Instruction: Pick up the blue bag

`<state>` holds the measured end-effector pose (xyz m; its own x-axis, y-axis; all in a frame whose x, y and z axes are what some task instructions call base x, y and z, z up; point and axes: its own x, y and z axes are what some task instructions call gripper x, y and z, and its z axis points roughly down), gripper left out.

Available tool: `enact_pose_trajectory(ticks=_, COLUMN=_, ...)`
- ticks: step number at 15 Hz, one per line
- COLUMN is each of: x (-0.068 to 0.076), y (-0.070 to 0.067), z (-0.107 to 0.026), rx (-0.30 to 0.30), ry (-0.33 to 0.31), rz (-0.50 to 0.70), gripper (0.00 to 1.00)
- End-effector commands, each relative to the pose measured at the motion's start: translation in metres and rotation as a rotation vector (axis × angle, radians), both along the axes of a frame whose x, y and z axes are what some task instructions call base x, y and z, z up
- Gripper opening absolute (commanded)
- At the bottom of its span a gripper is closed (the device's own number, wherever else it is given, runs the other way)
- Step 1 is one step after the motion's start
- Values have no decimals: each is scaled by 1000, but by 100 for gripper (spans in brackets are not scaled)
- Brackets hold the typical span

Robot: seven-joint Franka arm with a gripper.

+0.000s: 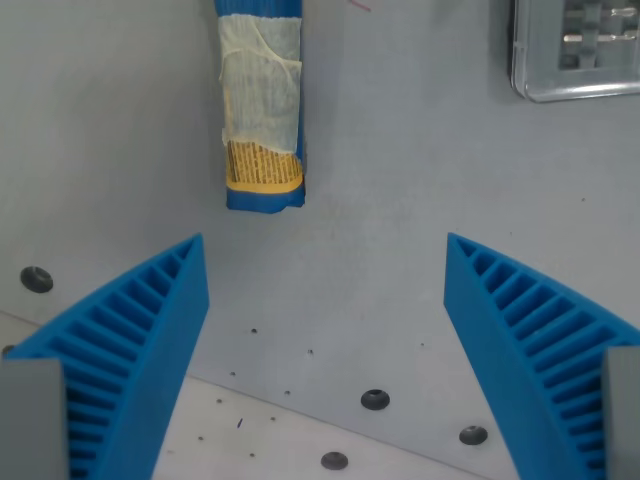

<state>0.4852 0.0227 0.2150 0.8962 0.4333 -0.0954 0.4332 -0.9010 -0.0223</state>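
The blue bag lies on the grey table, running from the top edge down to the upper middle of the wrist view. It is a narrow packet with blue edges, a pale clear window and a yellow band near its lower end. My gripper hovers below the bag's lower end, offset slightly toward the wrist view's right. Its two ribbed blue fingers are spread wide and open, with only bare table between them. The bag's upper end is cut off by the frame.
A shiny metal tray sits in the top right corner. Several dark screw holes dot the table near the bottom, and a seam between two table panels crosses there.
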Motion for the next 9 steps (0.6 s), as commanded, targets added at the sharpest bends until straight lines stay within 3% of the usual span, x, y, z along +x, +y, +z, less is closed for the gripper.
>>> enact_pose_trajectory(ticks=1, x=-6, y=-1, z=-7, rx=-14, ry=-105, rz=27, gripper=100)
enact_pose_trajectory(ticks=9, x=-4, y=-1, z=-20, rx=-14, ry=-105, rz=27, gripper=100)
